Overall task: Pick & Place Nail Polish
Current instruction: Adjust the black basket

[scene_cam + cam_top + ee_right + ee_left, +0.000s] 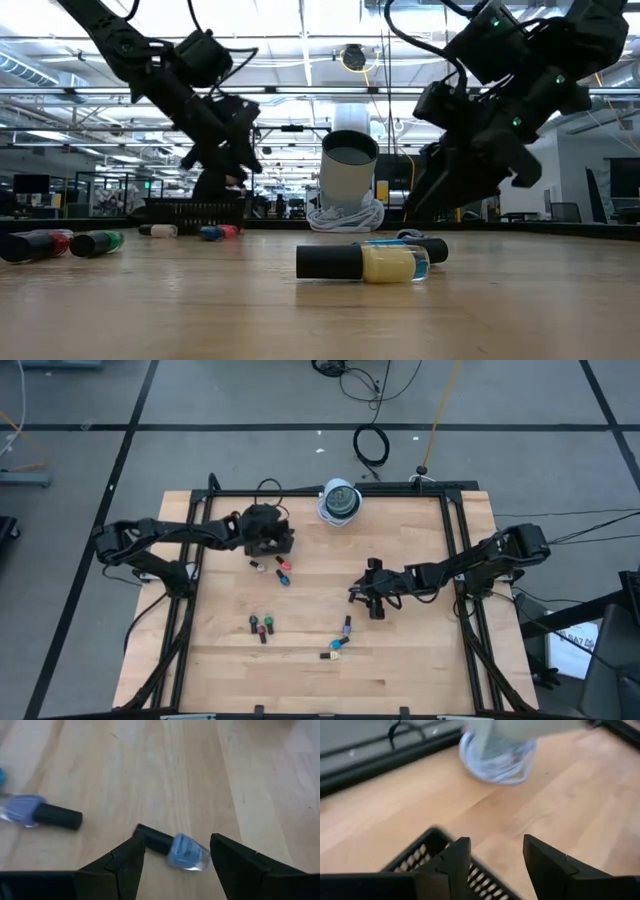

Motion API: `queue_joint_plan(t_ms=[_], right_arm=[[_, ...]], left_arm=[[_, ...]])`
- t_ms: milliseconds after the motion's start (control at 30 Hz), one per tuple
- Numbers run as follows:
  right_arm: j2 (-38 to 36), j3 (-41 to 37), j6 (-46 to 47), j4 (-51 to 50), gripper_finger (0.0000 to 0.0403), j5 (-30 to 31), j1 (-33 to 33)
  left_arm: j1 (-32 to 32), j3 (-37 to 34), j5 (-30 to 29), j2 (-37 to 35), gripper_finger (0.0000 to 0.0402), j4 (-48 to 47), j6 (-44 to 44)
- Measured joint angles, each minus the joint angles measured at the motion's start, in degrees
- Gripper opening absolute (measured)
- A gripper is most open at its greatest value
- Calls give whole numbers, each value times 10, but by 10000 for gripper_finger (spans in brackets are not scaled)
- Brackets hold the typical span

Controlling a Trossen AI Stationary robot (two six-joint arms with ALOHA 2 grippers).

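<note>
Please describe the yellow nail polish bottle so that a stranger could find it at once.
Look at the near part of the wooden table, away from the white cup. The yellow bottle lies on its side there, the only yellow one, beside a blue bottle.

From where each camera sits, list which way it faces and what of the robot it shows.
High view: overhead, straight down on the table; both arms, left pincer, right pincer.
Low view: at tabletop height, level across into the room; both arms descend from above, yellow nail polish nearest.
Left wrist view: past its open fingers over the black tray, toward the white cup.
Right wrist view: past its open fingers down at a blue nail polish.
Shared: high and low both show the white cup.
</note>
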Motion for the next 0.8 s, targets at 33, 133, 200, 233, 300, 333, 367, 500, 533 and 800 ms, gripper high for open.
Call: queue_joint_plan(t_ms=[33, 133, 200, 233, 300, 333, 367, 500, 533, 800], right_arm=[[3, 0, 0, -1, 212, 1, 0], [8, 0, 3, -1, 212, 2, 0], [8, 0, 4, 5, 212, 2, 0], [8, 0, 4, 8, 212, 2, 0], [8, 0, 4, 13, 212, 2, -1], [8, 0, 4, 16, 212, 4, -1], [8, 0, 4, 17, 212, 9, -1], [8, 0, 4, 17, 212, 18, -4], [8, 0, 4, 17, 212, 17, -5], [8, 0, 4, 17, 212, 17, -18]], left_arm=[[-4, 0, -1, 0, 179, 2, 7], [-8, 0, 0, 0, 179, -6, 19], [-5, 0, -5, 0, 179, -24, 19], [-3, 0, -10, 0, 179, -40, 17], [2, 0, -15, 0, 179, -78, -3], [4, 0, -16, 0, 179, -101, -18], [6, 0, -19, 0, 179, -124, -36], [2, 0, -50, 0, 179, -209, -117], [0, 0, -57, 0, 179, -229, -134], [-4, 0, -144, 0, 179, -361, -192]])
